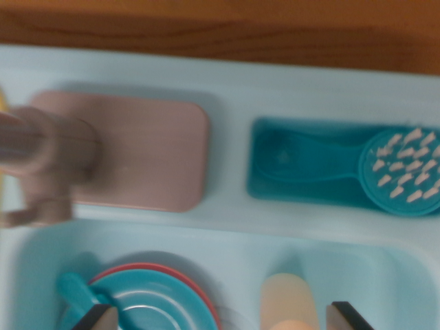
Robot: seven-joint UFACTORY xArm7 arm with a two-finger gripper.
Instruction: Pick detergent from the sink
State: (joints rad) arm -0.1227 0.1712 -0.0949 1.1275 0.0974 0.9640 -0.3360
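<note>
The wrist view looks straight down on a pale blue toy sink, and the picture is a little blurred. The detergent, a cream-coloured bottle, lies in the basin at the bottom of the picture, and its lower part is cut by the edge. The gripper shows only two dark tips at the bottom edge; the jaws stand wide apart and hold nothing, one just beside the bottle on the wrist view's right, the other over the plates. These blue plates, with a red one under them, lie in the basin on the wrist view's left. Above the basin a pink faucet stands on a pink base. A teal brush lies in a teal recess. A brown wooden worktop runs along the top.
</note>
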